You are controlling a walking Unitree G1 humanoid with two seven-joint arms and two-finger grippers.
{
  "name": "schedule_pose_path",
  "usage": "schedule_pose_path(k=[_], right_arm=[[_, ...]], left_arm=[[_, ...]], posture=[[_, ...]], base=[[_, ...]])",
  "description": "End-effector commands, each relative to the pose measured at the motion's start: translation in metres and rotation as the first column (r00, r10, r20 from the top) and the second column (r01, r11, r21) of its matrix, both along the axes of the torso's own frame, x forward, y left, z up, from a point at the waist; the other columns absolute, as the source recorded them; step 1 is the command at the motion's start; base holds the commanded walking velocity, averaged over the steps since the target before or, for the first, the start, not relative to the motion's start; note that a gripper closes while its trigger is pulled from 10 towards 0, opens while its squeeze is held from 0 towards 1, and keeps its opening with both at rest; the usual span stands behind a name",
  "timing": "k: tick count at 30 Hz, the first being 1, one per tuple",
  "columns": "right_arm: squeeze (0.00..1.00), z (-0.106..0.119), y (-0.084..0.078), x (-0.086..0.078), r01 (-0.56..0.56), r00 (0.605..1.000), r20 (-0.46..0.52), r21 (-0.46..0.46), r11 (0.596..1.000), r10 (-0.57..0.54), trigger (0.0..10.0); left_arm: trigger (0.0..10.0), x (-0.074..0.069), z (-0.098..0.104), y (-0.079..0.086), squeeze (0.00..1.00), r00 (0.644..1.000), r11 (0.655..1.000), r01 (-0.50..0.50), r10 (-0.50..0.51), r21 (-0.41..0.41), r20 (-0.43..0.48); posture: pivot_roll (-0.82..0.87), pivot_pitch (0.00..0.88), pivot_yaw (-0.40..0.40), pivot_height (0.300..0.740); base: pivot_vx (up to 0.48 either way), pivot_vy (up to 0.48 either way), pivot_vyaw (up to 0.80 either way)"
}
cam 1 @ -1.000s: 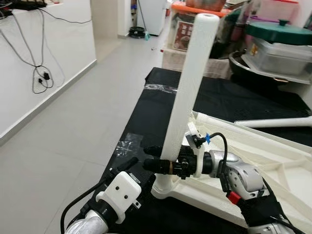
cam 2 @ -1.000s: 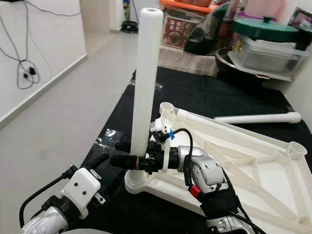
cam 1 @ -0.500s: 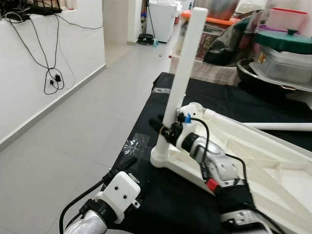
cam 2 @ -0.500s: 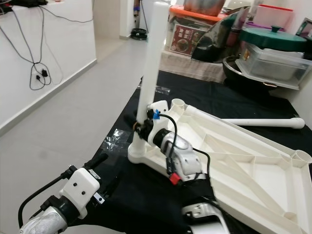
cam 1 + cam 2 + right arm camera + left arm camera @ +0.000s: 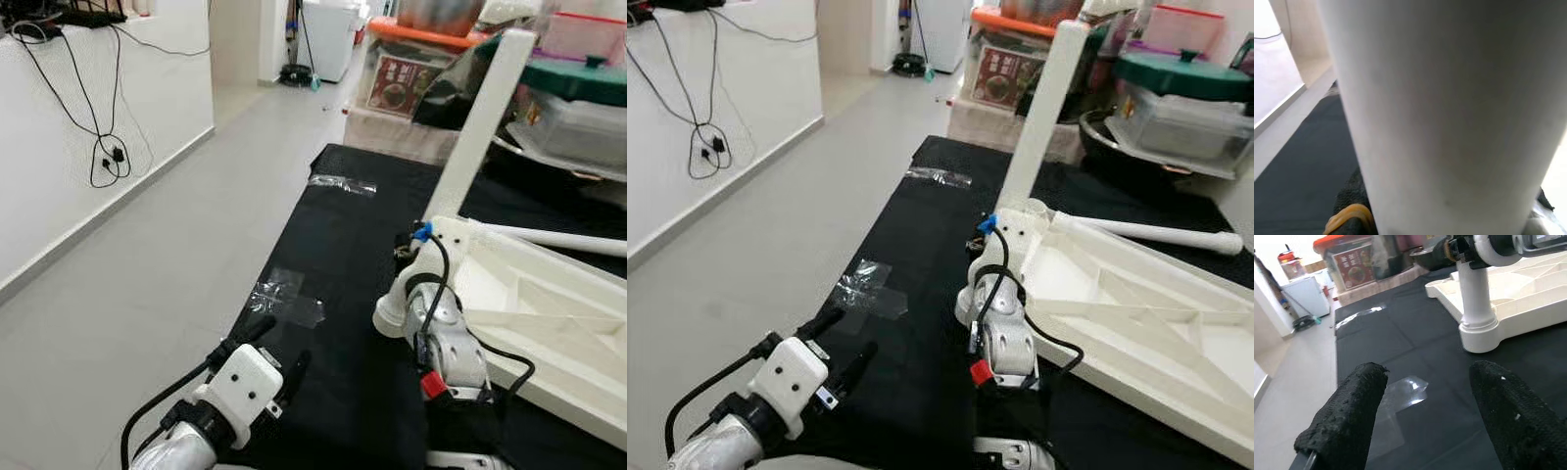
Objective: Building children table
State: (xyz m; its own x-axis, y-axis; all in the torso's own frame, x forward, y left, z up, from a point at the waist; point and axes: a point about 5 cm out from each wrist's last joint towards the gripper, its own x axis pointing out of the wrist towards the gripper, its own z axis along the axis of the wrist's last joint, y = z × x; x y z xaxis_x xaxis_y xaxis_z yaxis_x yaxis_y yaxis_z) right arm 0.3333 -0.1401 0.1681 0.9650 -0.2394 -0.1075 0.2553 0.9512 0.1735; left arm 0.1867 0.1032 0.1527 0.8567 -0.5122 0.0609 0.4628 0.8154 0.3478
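Left eye view: black mat (image 5: 333, 245) on the floor, near to far
Left gripper (image 5: 1425, 416): hovers low over mat, fingers spread wide, holding nothing
Right gripper (image 5: 409, 257): clamped on white table leg (image 5: 477, 122) near its base
Leg: tilted, seated in corner socket (image 5: 1477, 330)
Tabletop (image 5: 1136, 323): upside down on mat, right side
Spare leg (image 5: 1161, 234): lying beyond tabletop

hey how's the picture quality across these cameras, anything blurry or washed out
Eye views: evenly lit, slight motion softness on the table leg and right gripper. Left wrist view: its fingers loom soft, window corner blown out. Right wrist view: the leg sits too close, a featureless blur.
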Motion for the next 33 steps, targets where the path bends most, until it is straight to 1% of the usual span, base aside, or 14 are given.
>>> schedule_pose_path(k=[1, 6, 7, 8, 9, 10, 15, 20, 22, 23, 24, 25, 27, 33], right_arm=[[1.00, 0.004, 0.021, 0.007, -0.135, 0.990, 0.050, 0.093, 0.986, 0.130, 10.0], [1.00, 0.022, 0.042, 0.012, -0.454, 0.881, 0.217, 0.138, 0.880, 0.420, 10.0], [0.00, 0.020, 0.048, 0.007, -0.702, 0.710, 0.252, 0.179, 0.689, 0.658, 10.0], [0.00, 0.020, 0.048, 0.007, -0.702, 0.710, 0.252, 0.179, 0.689, 0.658, 10.0], [0.00, 0.020, 0.049, 0.001, -0.801, 0.599, 0.279, 0.199, 0.565, 0.751, 10.0], [0.00, 0.020, 0.049, 0.001, -0.801, 0.599, 0.279, 0.199, 0.565, 0.751, 10.0], [0.00, 0.012, 0.037, -0.036, -0.994, 0.096, 0.213, 0.080, 0.080, 0.972, 10.0], [0.00, 0.002, 0.030, -0.047, -0.995, -0.073, 0.113, 0.059, -0.080, 0.991, 10.0], [0.00, -0.003, 0.029, -0.042, -0.997, -0.065, 0.070, 0.037, -0.067, 0.995, 10.0], [0.00, -0.007, 0.029, -0.033, -1.000, 0.005, 0.027, 0.002, 0.005, 1.000, 1.7], [0.00, -0.007, 0.029, -0.022, -0.995, 0.089, 0.008, -0.047, 0.089, 0.996, 0.0], [0.00, -0.007, 0.029, -0.022, -0.995, 0.089, 0.008, -0.047, 0.089, 0.996, 0.0], [0.00, -0.006, 0.028, -0.001, -0.955, 0.296, 0.032, -0.018, 0.296, 0.955, 0.0], [0.00, -0.001, 0.024, 0.005, -0.903, 0.425, 0.084, -0.022, 0.428, 0.901, 0.0]], left_arm=[[10.0, 0.000, -0.004, -0.001, 0.00, 1.000, 1.000, 0.006, -0.006, 0.014, -0.011], [10.0, 0.000, -0.005, -0.001, 0.00, 1.000, 1.000, 0.004, -0.004, 0.010, -0.013], [10.0, 0.001, -0.004, -0.002, 0.00, 1.000, 1.000, 0.003, -0.003, 0.011, -0.010], [10.0, 0.001, -0.004, -0.002, 0.00, 1.000, 1.000, 0.003, -0.003, 0.011, -0.010], [10.0, 0.001, -0.004, -0.002, 0.00, 1.000, 1.000, 0.004, -0.003, 0.012, -0.009], [10.0, 0.001, -0.004, -0.002, 0.00, 1.000, 1.000, 0.004, -0.003, 0.012, -0.009], [10.0, 0.002, -0.004, -0.001, 0.00, 1.000, 1.000, 0.000, 0.001, 0.013, -0.005], [10.0, 0.001, -0.004, 0.000, 0.00, 1.000, 1.000, -0.004, 0.005, 0.014, -0.005], [10.0, 0.001, -0.004, 0.000, 0.00, 1.000, 1.000, -0.005, 0.005, 0.015, -0.005], [10.0, 0.001, -0.004, 0.000, 0.00, 1.000, 1.000, -0.004, 0.004, 0.014, -0.005], [10.0, 0.001, -0.004, 0.000, 0.00, 1.000, 1.000, -0.004, 0.005, 0.014, -0.006], [10.0, 0.001, -0.004, 0.000, 0.00, 1.000, 1.000, -0.004, 0.005, 0.014, -0.006], [10.0, 0.001, -0.005, 0.001, 0.00, 1.000, 1.000, -0.005, 0.005, 0.014, -0.006], [10.0, 0.001, -0.006, 0.001, 0.00, 1.000, 1.000, -0.006, 0.006, 0.015, -0.008]], posture=[[0.13, 0.009, -0.142, 0.740], [0.13, 0.007, -0.141, 0.740], [0.13, 0.006, -0.144, 0.740], [0.13, 0.006, -0.144, 0.740], [0.13, 0.006, -0.144, 0.740], [0.13, 0.006, -0.144, 0.740], [0.13, 0.001, -0.150, 0.740], [0.13, 0.000, -0.146, 0.740], [0.13, 0.000, -0.149, 0.740], [0.13, 0.000, -0.150, 0.740], [0.13, 0.000, -0.146, 0.740], [0.13, 0.000, -0.146, 0.740], [0.13, 0.000, -0.146, 0.740], [0.13, 0.000, -0.146, 0.740]], base=[[0.000, 0.000, 0.00], [0.000, 0.000, 0.00], [0.000, 0.000, 0.00], [0.000, 0.000, 0.00], [0.000, 0.000, 0.00], [0.000, 0.000, 0.00], [0.000, 0.000, 0.00], [0.000, 0.000, 0.00], [0.000, 0.000, 0.00], [0.000, 0.000, 0.00], [0.000, 0.000, 0.00], [0.000, 0.000, 0.00], [0.000, 0.000, 0.00], [0.000, 0.000, 0.00]])
